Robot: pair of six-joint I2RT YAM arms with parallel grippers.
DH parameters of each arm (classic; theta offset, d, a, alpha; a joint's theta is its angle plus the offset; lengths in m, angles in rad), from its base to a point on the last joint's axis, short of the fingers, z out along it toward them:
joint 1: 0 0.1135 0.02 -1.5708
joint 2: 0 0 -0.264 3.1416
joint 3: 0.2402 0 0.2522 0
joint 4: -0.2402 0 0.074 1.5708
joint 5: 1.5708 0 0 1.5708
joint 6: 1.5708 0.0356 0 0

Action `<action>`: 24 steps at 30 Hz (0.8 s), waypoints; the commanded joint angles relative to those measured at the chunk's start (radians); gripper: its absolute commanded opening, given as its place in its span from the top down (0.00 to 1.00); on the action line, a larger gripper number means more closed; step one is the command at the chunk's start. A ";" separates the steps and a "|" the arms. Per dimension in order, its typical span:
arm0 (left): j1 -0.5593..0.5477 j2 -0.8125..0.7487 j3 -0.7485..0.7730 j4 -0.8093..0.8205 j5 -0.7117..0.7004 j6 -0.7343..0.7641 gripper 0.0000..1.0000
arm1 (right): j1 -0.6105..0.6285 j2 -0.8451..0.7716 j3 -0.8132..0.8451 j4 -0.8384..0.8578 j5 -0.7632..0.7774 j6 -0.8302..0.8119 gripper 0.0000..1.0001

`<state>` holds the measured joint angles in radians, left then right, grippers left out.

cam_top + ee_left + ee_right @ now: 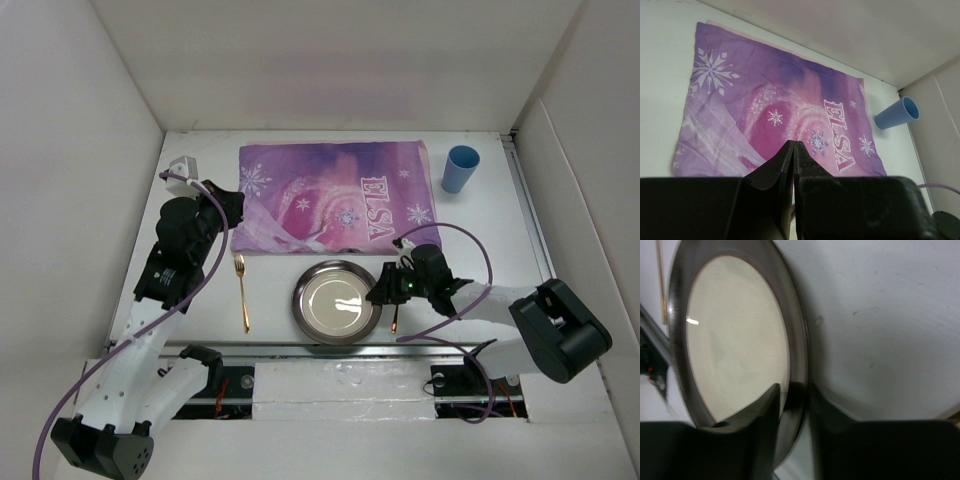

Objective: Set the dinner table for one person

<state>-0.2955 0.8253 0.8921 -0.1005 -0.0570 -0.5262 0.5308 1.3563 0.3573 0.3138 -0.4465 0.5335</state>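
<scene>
A round metal plate [330, 305] sits on the white dinner table [480, 240] near the front edge. My right gripper [381, 292] is at its right rim. In the right wrist view the right gripper [795, 387] straddles the plate [735, 340], one finger inside the rim and one outside, closed narrowly on it. A gold fork [242, 292] lies left of the plate. A thin gold utensil [396, 318] lies to the plate's right, partly under the gripper. My left gripper [234, 208] hovers over the left edge of the purple ELSA cloth [335, 195], its jaws [794, 142] shut and empty.
A blue cup [460, 168] stands at the back right beside the cloth, also seen as the blue cup [897, 114] in the left wrist view. White walls enclose the table on three sides. A metal rail runs along the front edge [330, 350].
</scene>
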 commanded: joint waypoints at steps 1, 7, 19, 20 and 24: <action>-0.005 -0.040 0.004 -0.033 0.020 0.077 1.00 | 0.018 0.059 0.014 0.073 -0.035 0.017 0.74; -0.005 -0.054 0.011 -0.044 0.006 0.143 1.00 | 0.018 -0.026 0.037 0.013 -0.052 0.033 1.00; -0.005 -0.109 -0.039 0.010 0.022 0.176 0.90 | -0.057 -0.024 0.480 -0.056 -0.124 0.065 1.00; -0.005 -0.115 -0.047 0.015 0.023 0.178 0.88 | -0.081 0.012 0.555 -0.044 -0.133 0.068 1.00; -0.005 -0.140 -0.051 0.010 0.022 0.186 0.82 | -0.147 0.200 0.728 0.027 -0.126 0.100 1.00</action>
<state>-0.2955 0.7094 0.8425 -0.1402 -0.0471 -0.3595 0.4355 1.5013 0.9329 0.1429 -0.5274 0.5705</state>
